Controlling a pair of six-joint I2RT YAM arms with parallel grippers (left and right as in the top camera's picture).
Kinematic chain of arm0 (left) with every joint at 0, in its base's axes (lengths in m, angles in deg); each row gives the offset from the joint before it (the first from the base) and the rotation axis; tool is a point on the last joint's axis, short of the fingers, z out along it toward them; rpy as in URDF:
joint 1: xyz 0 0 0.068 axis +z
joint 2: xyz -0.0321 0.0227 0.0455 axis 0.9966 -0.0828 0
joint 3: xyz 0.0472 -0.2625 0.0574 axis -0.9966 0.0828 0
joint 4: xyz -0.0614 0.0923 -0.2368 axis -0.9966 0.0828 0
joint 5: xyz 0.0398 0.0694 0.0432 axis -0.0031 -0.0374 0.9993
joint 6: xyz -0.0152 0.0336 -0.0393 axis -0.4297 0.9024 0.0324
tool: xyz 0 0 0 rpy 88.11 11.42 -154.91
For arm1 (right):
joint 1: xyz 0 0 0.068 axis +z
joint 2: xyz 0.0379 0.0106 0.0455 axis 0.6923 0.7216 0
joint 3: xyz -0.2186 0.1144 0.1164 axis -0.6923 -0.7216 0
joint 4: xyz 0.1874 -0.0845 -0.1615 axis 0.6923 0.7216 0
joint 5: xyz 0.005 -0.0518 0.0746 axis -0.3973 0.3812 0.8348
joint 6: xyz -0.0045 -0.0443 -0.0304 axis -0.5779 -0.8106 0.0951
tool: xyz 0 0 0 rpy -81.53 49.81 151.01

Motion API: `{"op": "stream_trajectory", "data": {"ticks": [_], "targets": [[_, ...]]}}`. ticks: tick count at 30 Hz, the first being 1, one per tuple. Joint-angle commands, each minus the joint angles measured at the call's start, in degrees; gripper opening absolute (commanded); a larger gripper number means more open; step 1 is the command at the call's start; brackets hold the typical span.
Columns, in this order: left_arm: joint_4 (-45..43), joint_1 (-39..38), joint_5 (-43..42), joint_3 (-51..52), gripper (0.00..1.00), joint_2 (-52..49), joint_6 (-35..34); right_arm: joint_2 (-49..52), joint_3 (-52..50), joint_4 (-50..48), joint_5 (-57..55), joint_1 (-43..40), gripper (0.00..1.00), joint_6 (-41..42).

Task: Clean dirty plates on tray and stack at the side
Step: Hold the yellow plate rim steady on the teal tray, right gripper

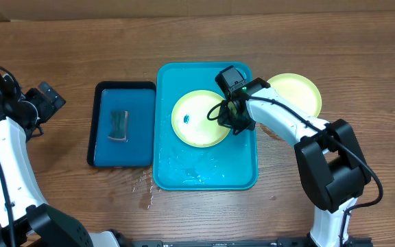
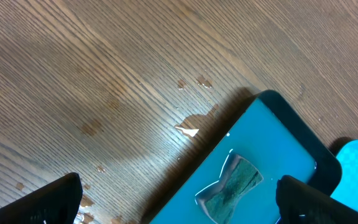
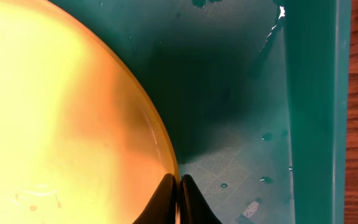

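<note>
A pale yellow-green plate [image 1: 197,118] lies in the turquoise tray [image 1: 204,182], with a small blue smear near its left side. My right gripper [image 1: 235,123] is shut on this plate's right rim. In the right wrist view the two fingers [image 3: 179,199] pinch the rim of the plate [image 3: 61,124] over the wet tray floor [image 3: 247,81]. A second yellow-green plate [image 1: 295,92] rests on the table right of the tray. My left gripper [image 1: 44,97] hangs open at the far left, holding nothing. Its fingers [image 2: 61,199] are spread wide.
A smaller dark-blue tray [image 1: 122,158] with a black rim sits left of the turquoise one and holds water and a green sponge [image 1: 118,125]. Seen from the left wrist, the sponge [image 2: 232,186] lies in that tray [image 2: 272,143]. Water drops [image 1: 142,189] dot the wood.
</note>
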Motion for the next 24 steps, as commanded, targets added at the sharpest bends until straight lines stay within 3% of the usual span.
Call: {"op": "stream_trajectory", "data": {"ticks": [1,24], "targets": [[-0.07,-0.11,-0.57,-0.15,1.0,-0.42,-0.55,-0.24,-0.07,-0.13,-0.13,-0.37,0.04,0.0],[-3.15,-0.11,0.7,-0.15,1.0,-0.42,-0.55,-0.13,-0.17,0.39,-0.66,-0.35,0.05,0.0]]}}
